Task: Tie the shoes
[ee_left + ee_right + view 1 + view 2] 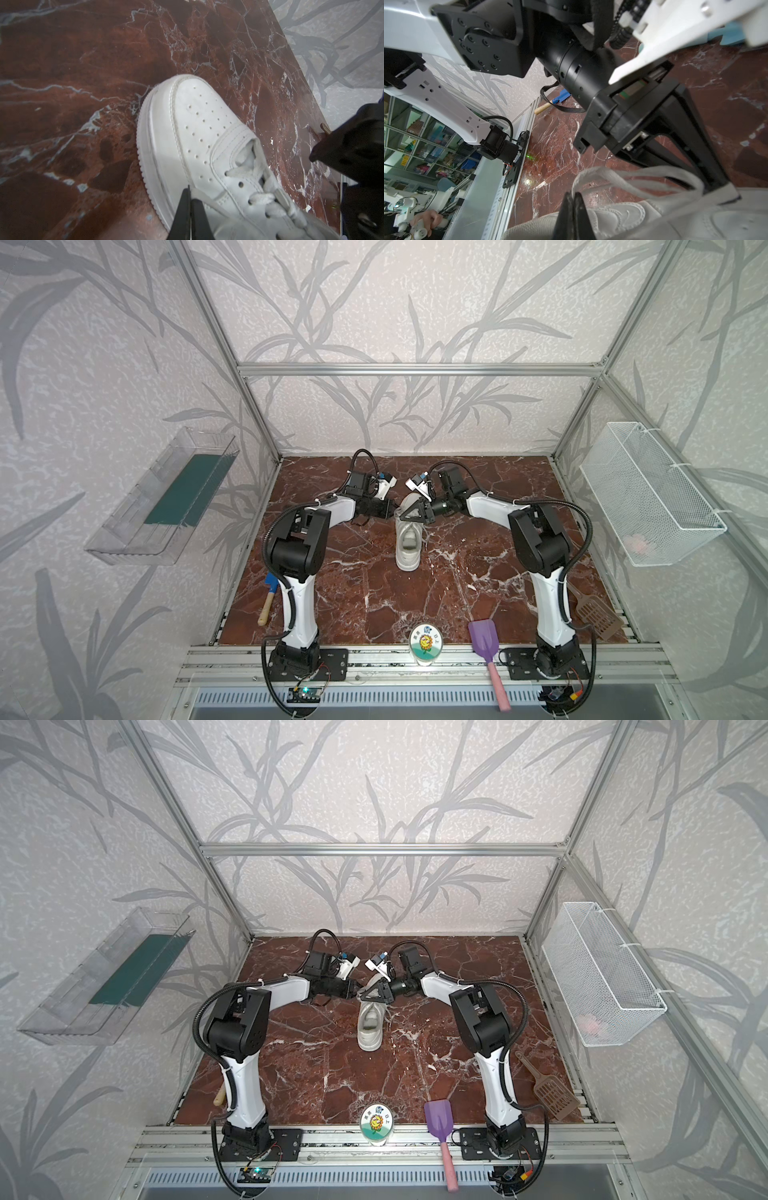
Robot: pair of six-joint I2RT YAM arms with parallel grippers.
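Observation:
The shoes are one white low-top sneaker (408,541) (370,1027) on the red marble tabletop (365,593), toe toward the back wall. Both grippers meet over its laced front in both top views. My left gripper (394,511) (190,200) is shut, pinching a flat white lace (209,200) beside the eyelets; the perforated toe (199,116) lies beyond it. My right gripper (404,517) (573,198) is shut on a bend of white lace (629,176) that arcs back to the sneaker (623,216). The left arm's black gripper body (643,124) fills that view.
Near the front edge are a round sunflower-lidded jar (425,642) and a purple scoop with a pink handle (484,645). A brown slotted scoop (590,610) lies front right, a blue wooden-handled tool (268,601) front left. A clear bin (166,497) and a wire basket (648,493) hang on the side walls.

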